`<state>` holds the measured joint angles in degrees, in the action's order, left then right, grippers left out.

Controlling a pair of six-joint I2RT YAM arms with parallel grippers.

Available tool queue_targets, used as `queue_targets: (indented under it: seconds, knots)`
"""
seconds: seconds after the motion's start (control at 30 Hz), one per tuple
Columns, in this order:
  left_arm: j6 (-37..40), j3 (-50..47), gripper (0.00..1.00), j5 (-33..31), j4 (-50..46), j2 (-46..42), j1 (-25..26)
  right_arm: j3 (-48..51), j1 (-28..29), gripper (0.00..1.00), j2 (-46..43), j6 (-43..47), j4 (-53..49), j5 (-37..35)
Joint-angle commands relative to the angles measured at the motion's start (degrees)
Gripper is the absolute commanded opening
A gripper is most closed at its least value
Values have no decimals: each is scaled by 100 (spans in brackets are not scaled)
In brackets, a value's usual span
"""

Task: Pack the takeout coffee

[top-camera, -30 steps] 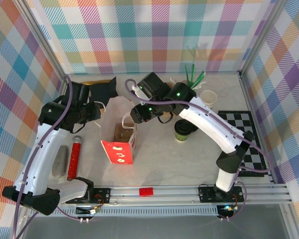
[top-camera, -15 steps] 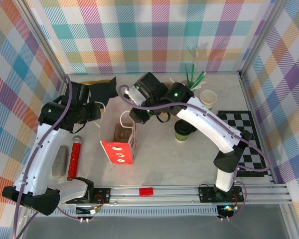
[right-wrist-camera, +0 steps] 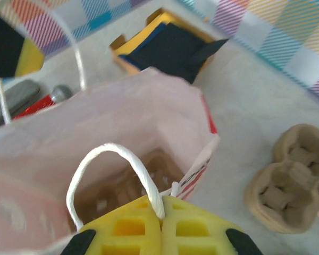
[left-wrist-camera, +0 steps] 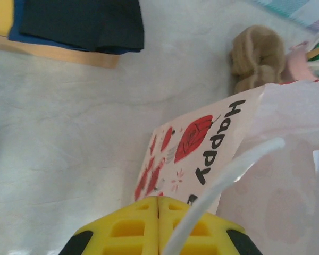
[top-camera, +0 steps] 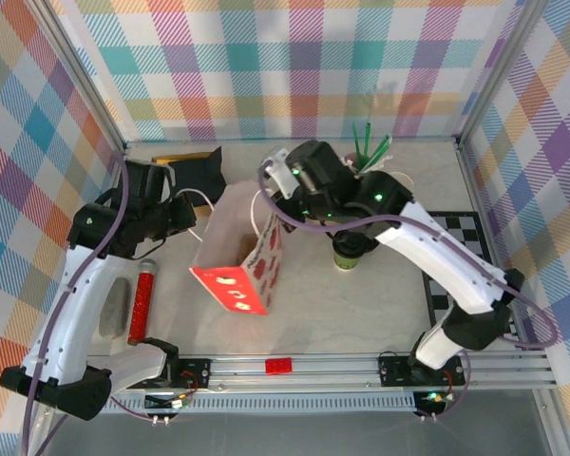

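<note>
A pale marbled table [top-camera: 342,313] sits inside pastel plaid walls. In the middle of it stands the red-printed paper gift bag [top-camera: 236,249], my reference for everything else. My left pincer [left-wrist-camera: 158,204] is pressed together on the left cord handle [left-wrist-camera: 228,172] at the bag's left side. My right pincer [right-wrist-camera: 161,204] pinches the right cord handle [right-wrist-camera: 107,146] at the bag's right side, where the cord runs straight into the seam between the yellow fingers. I judge that I hold the two cords apart so the mouth gapes wide and the thin paper walls cannot fold inward. My right wrist camera looks down to the bag's floor, where a brown cardboard cup carrier lies. The takeout coffee [top-camera: 348,253], green under its black lid, stands upright on the table to the right of the bag, apart from it and partly covered by my right arm from above. Another brown cardboard cup carrier [right-wrist-camera: 284,178] lies right of the bag too, its cells empty. With both pincers taken up by cords, one must let go before the cup can go in, and the bag may sag then.
</note>
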<state>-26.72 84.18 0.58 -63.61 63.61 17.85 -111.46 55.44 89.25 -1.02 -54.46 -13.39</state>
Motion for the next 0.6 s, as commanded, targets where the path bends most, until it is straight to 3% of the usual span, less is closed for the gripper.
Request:
queue_targets:
  seconds: [0.0, 0.07, 0.2, 0.3, 0.43, 0.5, 0.57]
  knots:
    - [-548, -535, 0, 453, 412, -100, 25, 566, -271, 0, -198, -225, 374, -251]
    - [-665, -283, 0, 588, 404, 24, 67, 809, -475, 0, -295, -294, 444, -13]
    - [-838, 781, 0, 578, 345, 328, 355, 400, -517, 0, -318, -187, 182, 51]
    - [-1021, 343, 0, 575, 627, 348, 589, 780, -517, 0, -485, -199, 328, 91]
    - [-1320, -1011, 0, 478, 1119, 31, 850, 2084, -524, 0, -806, -311, 803, 132]
    - [-1292, -1031, 0, 455, 1066, 19, 865, 2145, -534, 0, -814, -303, 764, 163]
    - [-1166, -449, 0, 320, 734, 143, 878, 1793, -534, 0, -772, -253, 575, 233]
